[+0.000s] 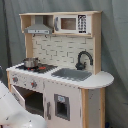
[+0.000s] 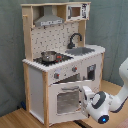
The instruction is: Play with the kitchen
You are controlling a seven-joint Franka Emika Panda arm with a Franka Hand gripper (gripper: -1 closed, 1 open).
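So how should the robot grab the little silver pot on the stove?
Probably by the rim of the pot, coming straight down from above. It stands upright and open-topped on the stovetop, and the space above it looks free up to the hood. The backsplash sits right behind it, so coming from behind wouldn't work.

The kitchen [image 2: 55,60]: pale matt wood frame with smooth white panels in both exterior views. On its stovetop, a shiny metal pot [image 1: 30,62]. Right of the pot, a matt grey sink [image 1: 71,74] with a glossy black faucet [image 1: 83,59]. Below the stovetop, the oven door [image 2: 67,97] bears a clear glossy window. Robot arm [image 2: 112,97]: smooth glossy white plastic.
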